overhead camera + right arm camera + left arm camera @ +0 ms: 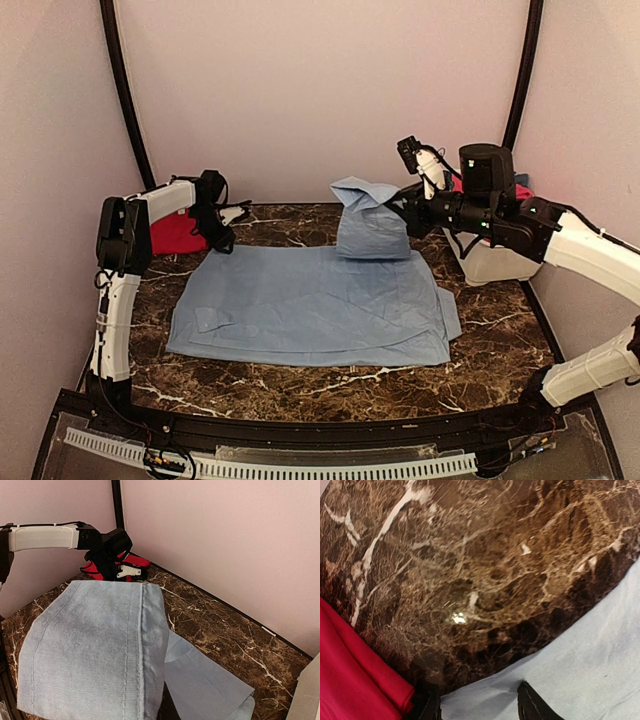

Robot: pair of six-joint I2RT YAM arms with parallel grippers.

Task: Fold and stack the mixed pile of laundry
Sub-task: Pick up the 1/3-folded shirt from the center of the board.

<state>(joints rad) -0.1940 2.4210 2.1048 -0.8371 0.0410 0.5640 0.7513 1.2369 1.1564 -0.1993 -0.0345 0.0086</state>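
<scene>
We are mid-fold on the light-blue shirt, spread on the desk: right jaws pinch its lifted far corner, left jaws stand spread astride its far-left edge. Next, we reckon, the left must grip.

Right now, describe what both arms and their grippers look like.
Both arms match: the left arm and right arm have smooth white shells between black joints, with thin black cables alongside. The left gripper has black fingers; the right gripper is black too.
</scene>
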